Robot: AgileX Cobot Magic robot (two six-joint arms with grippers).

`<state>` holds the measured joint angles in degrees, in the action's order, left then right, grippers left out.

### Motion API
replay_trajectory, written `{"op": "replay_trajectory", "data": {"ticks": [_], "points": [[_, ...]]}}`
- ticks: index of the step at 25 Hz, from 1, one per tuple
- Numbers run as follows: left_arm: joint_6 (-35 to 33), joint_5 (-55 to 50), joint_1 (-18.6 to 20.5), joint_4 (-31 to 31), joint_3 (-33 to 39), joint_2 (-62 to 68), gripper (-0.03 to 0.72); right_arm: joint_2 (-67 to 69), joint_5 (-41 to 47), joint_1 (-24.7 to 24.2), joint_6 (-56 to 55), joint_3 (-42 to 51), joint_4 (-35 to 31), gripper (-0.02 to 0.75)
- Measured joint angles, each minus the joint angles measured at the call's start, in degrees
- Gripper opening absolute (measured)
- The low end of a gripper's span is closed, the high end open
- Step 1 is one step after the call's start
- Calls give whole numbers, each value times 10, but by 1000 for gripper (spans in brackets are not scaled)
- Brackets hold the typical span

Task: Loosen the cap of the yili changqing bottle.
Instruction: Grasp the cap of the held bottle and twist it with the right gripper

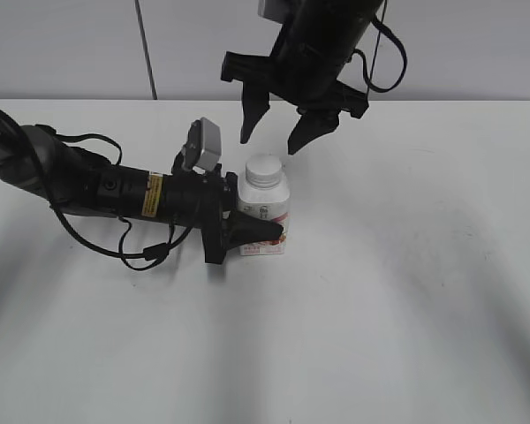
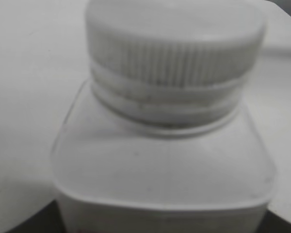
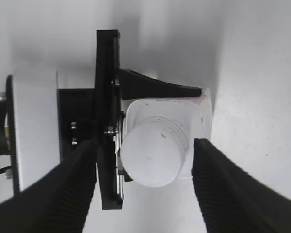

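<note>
Bottle clamped at frame center, cap under an open claw.

Exterior: upright yili changqing bottle (image 1: 265,215) on white table (image 1: 397,291), pink-banded label print unreadable; left gripper (image 1: 252,231) closed on its body; right gripper (image 1: 278,124) spread wide just above cap (image 1: 264,170). Left wrist: ribbed cap (image 2: 174,43) fills upper frame, blurred. Right wrist: cap (image 3: 154,153) centered between parted fingers (image 3: 233,194), untouched.

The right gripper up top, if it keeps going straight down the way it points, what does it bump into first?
Probably the cap. The right gripper hangs open above it, one finger on each side, so the fingers would likely slide down around the cap on the yili changqing bottle, which the left gripper holds.
</note>
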<state>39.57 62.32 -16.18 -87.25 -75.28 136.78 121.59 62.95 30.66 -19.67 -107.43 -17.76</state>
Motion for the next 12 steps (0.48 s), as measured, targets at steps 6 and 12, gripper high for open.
{"op": "replay_trajectory", "data": {"ticks": [6, 12], "points": [[0, 0, 0, 1, 0, 0, 367, 23, -4, 5, -1, 0, 6, 494], [0, -1, 0, 2, 0, 0, 367, 26, -5, 11, -1, 0, 15, 494]]}}
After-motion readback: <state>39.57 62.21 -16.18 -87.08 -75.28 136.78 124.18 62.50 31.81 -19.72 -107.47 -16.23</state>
